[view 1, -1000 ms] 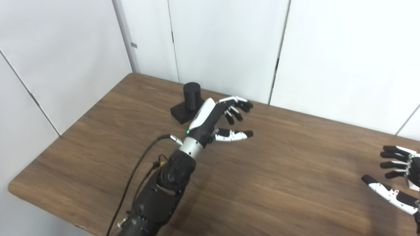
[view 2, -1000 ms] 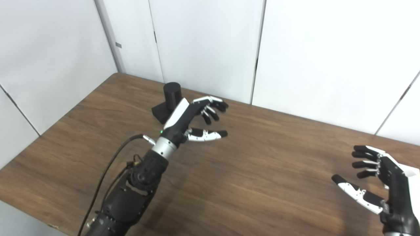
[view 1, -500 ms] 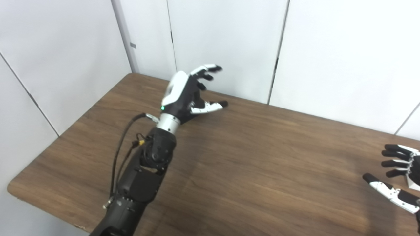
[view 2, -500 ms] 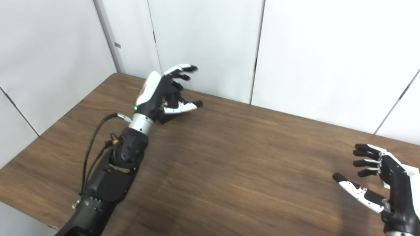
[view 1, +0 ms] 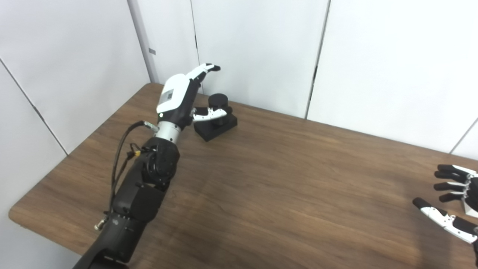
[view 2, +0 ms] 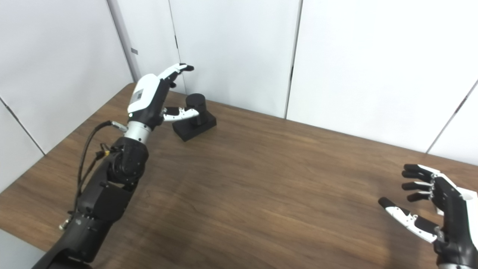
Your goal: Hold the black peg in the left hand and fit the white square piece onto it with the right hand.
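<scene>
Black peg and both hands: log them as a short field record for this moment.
peg: black peg, upright on its square black base, far left part of the wooden table
left hand: left hand open, raised beside the peg, thumb reaching across in front of it; contact cannot be told
right hand: right hand open, hovering at the right edge, holding nothing
white piece: only a white corner shows behind the right hand

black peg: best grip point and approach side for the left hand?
Probably the upright round post of the black peg, wrapped from its left. The post stands clear above the flat base, and the open left hand is already on that side, thumb reaching toward it.
</scene>
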Action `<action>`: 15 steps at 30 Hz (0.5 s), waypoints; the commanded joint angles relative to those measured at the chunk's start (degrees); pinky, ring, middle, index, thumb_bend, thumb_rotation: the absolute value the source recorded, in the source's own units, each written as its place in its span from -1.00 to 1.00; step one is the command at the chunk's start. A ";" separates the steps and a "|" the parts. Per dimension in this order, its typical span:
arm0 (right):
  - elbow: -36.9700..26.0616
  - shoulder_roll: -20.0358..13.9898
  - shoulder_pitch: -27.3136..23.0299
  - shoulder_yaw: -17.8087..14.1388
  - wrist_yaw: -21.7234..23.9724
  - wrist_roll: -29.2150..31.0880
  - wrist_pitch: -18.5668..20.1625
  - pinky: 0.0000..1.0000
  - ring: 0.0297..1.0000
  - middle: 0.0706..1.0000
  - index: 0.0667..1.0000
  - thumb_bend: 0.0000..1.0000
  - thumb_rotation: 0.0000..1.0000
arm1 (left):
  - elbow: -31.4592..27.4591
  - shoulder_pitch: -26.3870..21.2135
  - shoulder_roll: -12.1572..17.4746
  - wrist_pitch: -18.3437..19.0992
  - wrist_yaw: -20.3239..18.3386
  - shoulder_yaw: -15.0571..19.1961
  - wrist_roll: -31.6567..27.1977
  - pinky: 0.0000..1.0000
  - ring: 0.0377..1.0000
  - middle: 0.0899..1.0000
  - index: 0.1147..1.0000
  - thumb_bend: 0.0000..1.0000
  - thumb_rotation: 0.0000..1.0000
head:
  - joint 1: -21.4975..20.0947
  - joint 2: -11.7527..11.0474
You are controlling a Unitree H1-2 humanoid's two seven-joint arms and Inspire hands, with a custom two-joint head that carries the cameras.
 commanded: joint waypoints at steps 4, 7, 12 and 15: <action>-2.54 -0.49 -1.52 -0.36 -0.21 -0.47 -0.97 -0.07 0.13 0.27 0.30 0.09 -1.00 | -1.72 -3.02 2.40 6.94 -0.12 -0.49 5.29 0.51 0.87 0.94 0.78 0.92 -0.37 | -0.09 0.09; -2.72 -0.81 -1.53 -0.03 -0.48 -2.26 -1.84 -0.12 0.09 0.24 0.25 0.17 -1.00 | -3.01 -3.12 2.92 10.89 -2.00 -1.63 7.74 0.54 0.91 0.99 0.83 0.99 -0.25 | -0.02 0.24; -3.37 -0.46 -1.63 -0.08 -0.39 -2.97 -1.10 -0.10 0.10 0.23 0.25 0.22 -1.00 | -4.57 -3.29 3.80 16.43 -5.51 -3.48 10.51 0.66 0.98 1.00 0.82 1.00 -0.03 | -0.03 0.29; -3.70 -0.39 -1.70 -0.22 -0.22 -2.90 -0.78 -0.08 0.11 0.23 0.25 0.27 -1.00 | -5.54 -3.48 4.72 19.00 -9.77 -4.70 10.52 0.72 1.00 1.00 0.87 1.00 0.03 | 0.06 0.36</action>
